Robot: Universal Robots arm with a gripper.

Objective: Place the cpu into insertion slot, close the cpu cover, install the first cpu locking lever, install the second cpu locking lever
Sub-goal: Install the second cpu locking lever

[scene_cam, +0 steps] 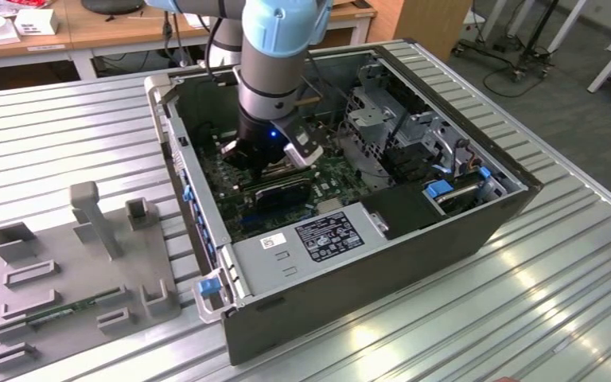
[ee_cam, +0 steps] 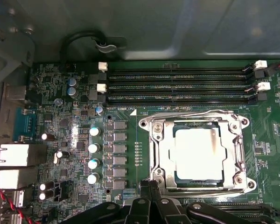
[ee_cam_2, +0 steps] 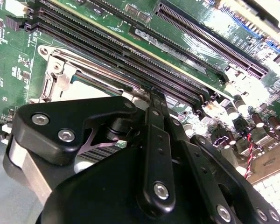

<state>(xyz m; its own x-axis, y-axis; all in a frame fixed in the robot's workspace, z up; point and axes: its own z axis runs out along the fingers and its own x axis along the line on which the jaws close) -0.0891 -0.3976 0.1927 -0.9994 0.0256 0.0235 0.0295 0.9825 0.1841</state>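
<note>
The cpu [ee_cam: 198,154], a pale metal square, lies in the insertion slot [ee_cam: 165,183] on the green board. The silver cpu cover [ee_cam: 229,154] lies flat around it, framing the chip in its window. A thin wire locking lever [ee_cam: 191,113] runs along the frame's edge beside the memory slots. My gripper [ee_cam: 149,185] hovers at the opposite edge of the frame, its two black fingers pressed together with nothing between them. In the second wrist view the gripper [ee_cam_2: 155,97] points down at the frame's corner [ee_cam_2: 60,74]. In the exterior view the gripper [scene_cam: 274,157] is deep inside the open computer case [scene_cam: 317,239].
Long black memory slots [ee_cam: 177,86] with white clips, several capacitors [ee_cam: 93,154] and rear ports [ee_cam: 14,156] surround the socket. Case walls and a drive cage [scene_cam: 391,119] hem in the arm. A grey fixture plate [scene_cam: 72,278] lies on the metal table at the exterior view's left.
</note>
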